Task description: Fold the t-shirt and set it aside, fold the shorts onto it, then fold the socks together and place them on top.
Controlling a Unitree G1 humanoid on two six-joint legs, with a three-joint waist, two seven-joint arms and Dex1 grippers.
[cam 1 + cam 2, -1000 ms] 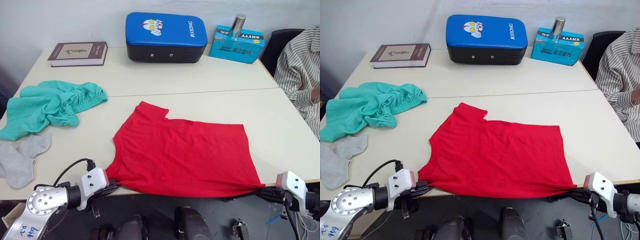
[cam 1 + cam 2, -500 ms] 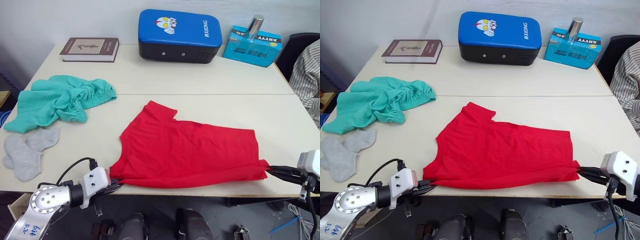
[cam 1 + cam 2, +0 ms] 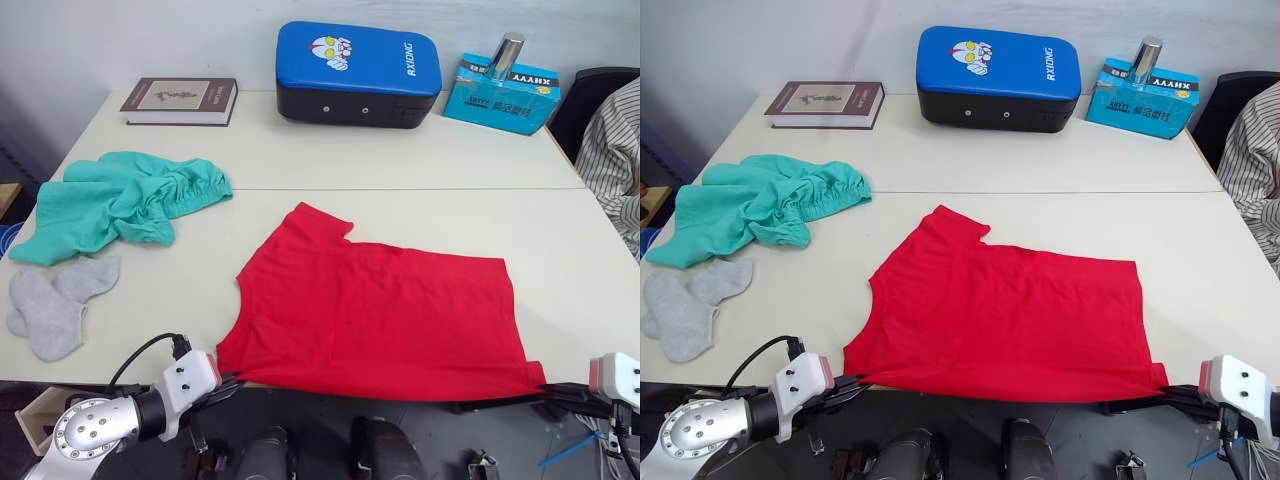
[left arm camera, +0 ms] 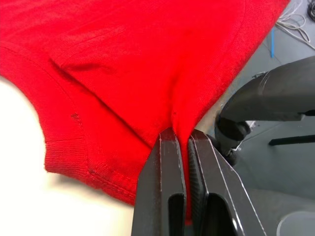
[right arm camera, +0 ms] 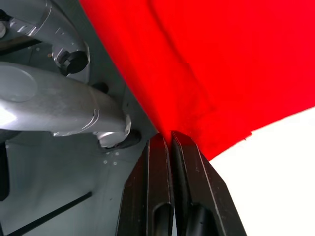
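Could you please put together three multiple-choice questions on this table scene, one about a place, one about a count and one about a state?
1. Where do the shorts lie?
A. on the table's left part, beside the socks
B. on top of the t-shirt
C. on the book

2. How many socks are on the table?
A. one
B. two
C. four

3. What are the two grippers doing?
A. both hang open above the table
B. only the left one grips cloth
C. each is shut on a near corner of the t-shirt

Answers:
1 A: the shorts sit crumpled at the left of the table, just behind the socks.
2 B: two grey socks lie side by side.
3 C: the left gripper and the right gripper each pinch red cloth of the t-shirt at the table's front edge.
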